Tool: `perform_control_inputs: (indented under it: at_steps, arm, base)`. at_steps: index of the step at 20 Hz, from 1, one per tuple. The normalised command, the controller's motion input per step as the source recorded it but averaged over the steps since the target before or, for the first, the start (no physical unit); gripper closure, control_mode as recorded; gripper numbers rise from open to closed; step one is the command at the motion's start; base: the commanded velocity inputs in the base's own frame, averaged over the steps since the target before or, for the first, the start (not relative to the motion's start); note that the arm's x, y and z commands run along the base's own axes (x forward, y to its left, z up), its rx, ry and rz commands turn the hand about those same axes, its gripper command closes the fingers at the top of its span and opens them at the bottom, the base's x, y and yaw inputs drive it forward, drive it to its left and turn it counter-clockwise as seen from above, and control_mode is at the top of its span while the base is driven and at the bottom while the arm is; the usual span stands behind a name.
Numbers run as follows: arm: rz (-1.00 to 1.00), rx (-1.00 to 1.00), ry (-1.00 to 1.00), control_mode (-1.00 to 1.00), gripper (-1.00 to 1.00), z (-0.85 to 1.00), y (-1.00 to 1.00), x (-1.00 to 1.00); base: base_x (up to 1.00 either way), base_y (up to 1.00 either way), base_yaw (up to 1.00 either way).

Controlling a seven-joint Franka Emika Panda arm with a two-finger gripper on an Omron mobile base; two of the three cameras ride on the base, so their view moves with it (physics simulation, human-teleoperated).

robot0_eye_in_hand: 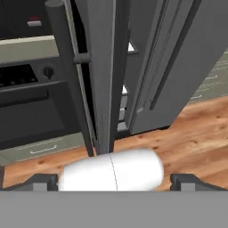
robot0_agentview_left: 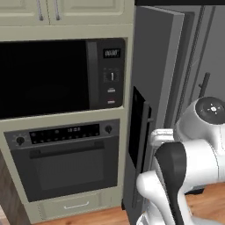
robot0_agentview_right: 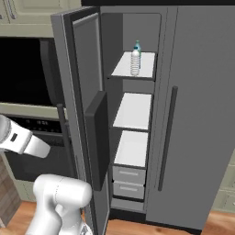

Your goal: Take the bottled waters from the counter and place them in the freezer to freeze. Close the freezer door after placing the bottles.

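On freezer (robot0_agentview_right: 137, 27) shelf, seemingly both bottled waters (robot0_agentview_right: 135, 60)

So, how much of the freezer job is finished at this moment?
Done: both bottled waters stand on the top shelf of the freezer. In hand: nothing; the gripper is open, facing the freezer door edge. Left: closing that open door.

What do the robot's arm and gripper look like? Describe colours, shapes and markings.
The arm has glossy white, rounded shells with a dark band at a joint and a grey round cap bearing a small white mark. The gripper has two small dark, blocky fingertips.
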Motion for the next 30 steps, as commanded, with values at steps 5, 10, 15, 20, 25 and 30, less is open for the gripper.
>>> perform_control_inputs:
  at_steps: [5,10,15,20,25,30]
  arm:
    - [-0.38,-0.11,-0.11,-1.0,-1.0,-0.03,0.6,0.54]
    - [-0.39,-0.16,-0.16,-1.0,-1.0,-0.38,0.23,0.66]
    - [-0.38,-0.15,-0.12,-1.0,-1.0,-0.47,-0.01,0.58]
    - [-0.23,-0.09,-0.18,-1.0,-1.0,-0.32,-0.1,0.37]
    - [-0.06,-0.01,-0.15,-1.0,-1.0,-0.13,-0.09,0.27]
    - [0.01,0.0,0.0,-1.0,-1.0,0.0,0.0,0.23]
  base:
    - [0.0,0.0,0.0]
    - [0.0,0.0,0.0]
    - [0.0,0.0,0.0]
    - [0.0,0.0,0.0]
    - [0.0,0.0,0.0]
    - [0.0,0.0,0.0]
